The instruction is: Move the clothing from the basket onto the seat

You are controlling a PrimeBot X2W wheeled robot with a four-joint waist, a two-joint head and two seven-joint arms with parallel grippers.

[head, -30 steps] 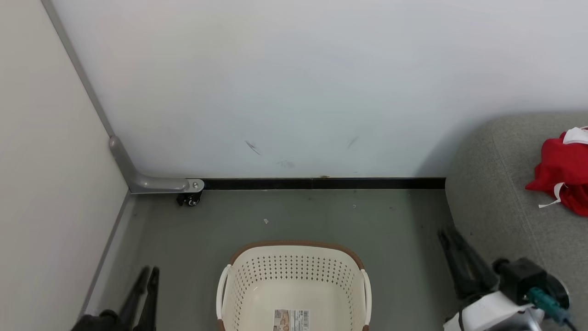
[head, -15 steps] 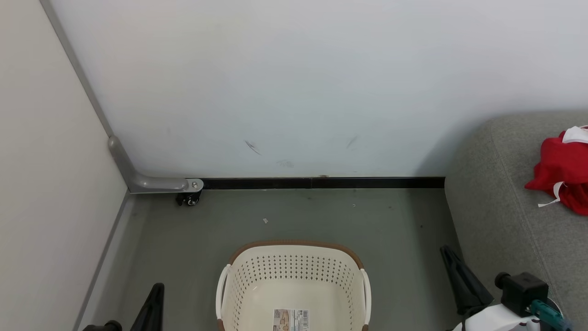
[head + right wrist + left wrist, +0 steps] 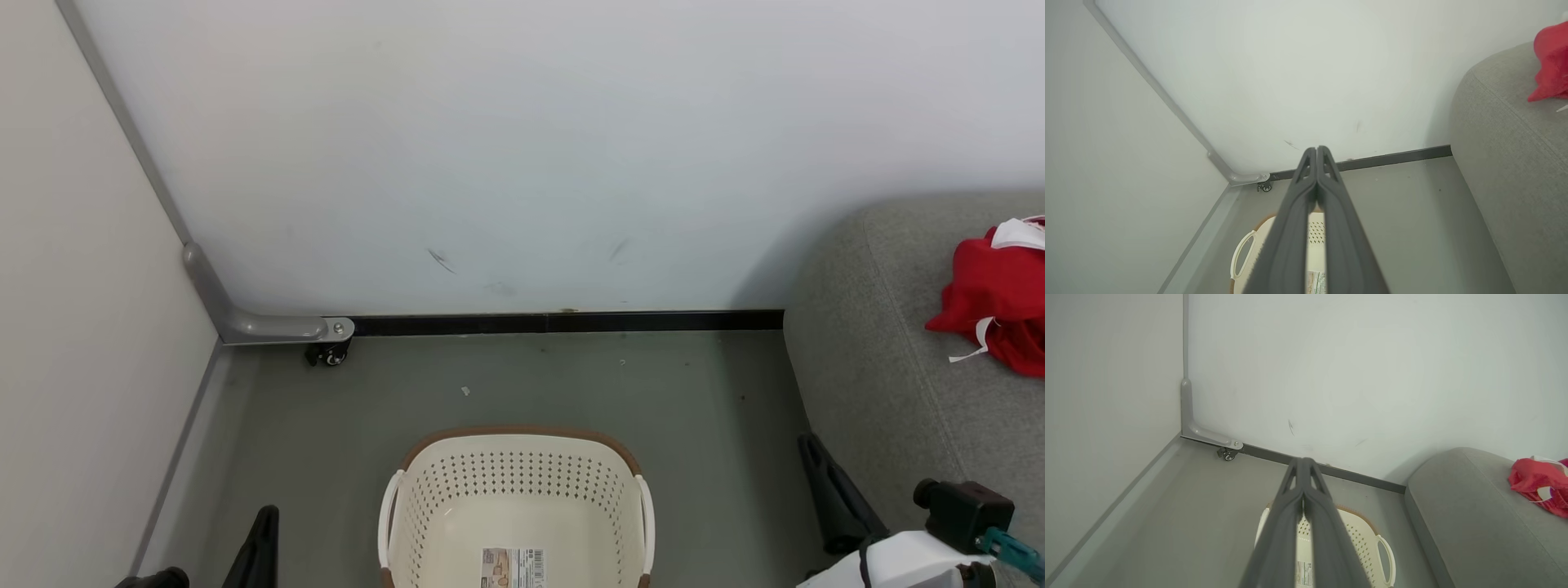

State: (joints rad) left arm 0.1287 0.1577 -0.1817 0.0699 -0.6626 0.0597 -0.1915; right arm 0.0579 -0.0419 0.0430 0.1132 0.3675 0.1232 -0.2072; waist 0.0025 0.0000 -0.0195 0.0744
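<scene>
Cream basket (image 3: 514, 483) opens upward; clothing (image 3: 989, 298) on seat (image 3: 878, 400)

A small sticker (image 3: 513, 567) lies on the floor of the white laundry basket (image 3: 514, 478). It has black barcode lines on its right half and what may be a little picture on its left half. The print is too small to read.
</scene>
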